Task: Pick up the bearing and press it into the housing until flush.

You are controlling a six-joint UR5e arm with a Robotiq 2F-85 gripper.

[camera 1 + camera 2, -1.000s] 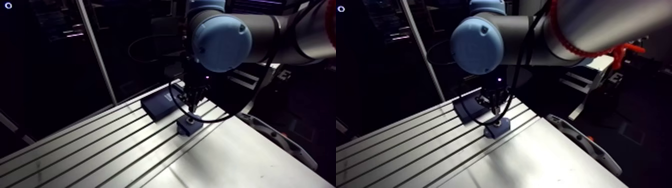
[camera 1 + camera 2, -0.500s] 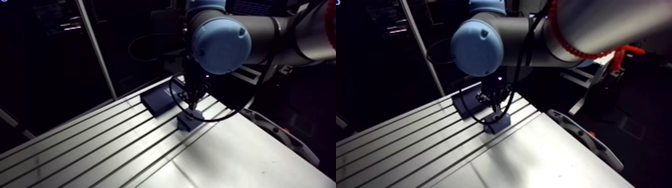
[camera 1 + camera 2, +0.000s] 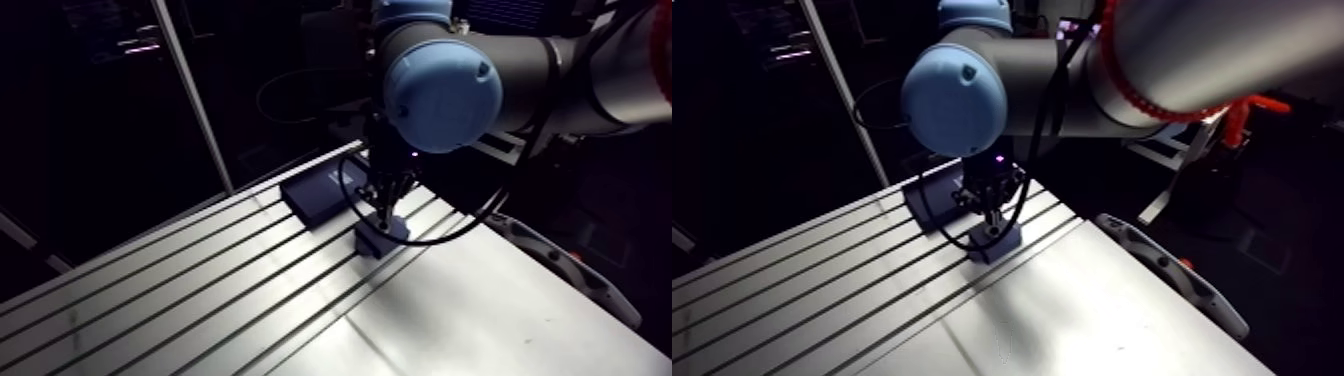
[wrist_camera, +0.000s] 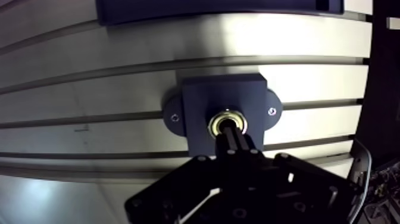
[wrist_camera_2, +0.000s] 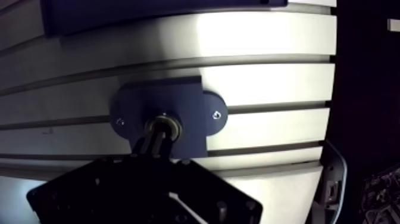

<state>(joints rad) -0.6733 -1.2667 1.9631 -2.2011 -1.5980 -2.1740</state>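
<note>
Fingers (image 4: 239,143) of black gripper (image 4: 230,133) are closed, pressing shiny metal ring bearing (image 4: 228,114) down (to seat it flush). Dark blue housing (image 4: 205,98) holds it.

Dark blue housing (image 4: 223,95), brassy silver-ringed bearing (image 4: 225,119), silvery table (image 4: 309,42) with dark parallel slots.
</note>
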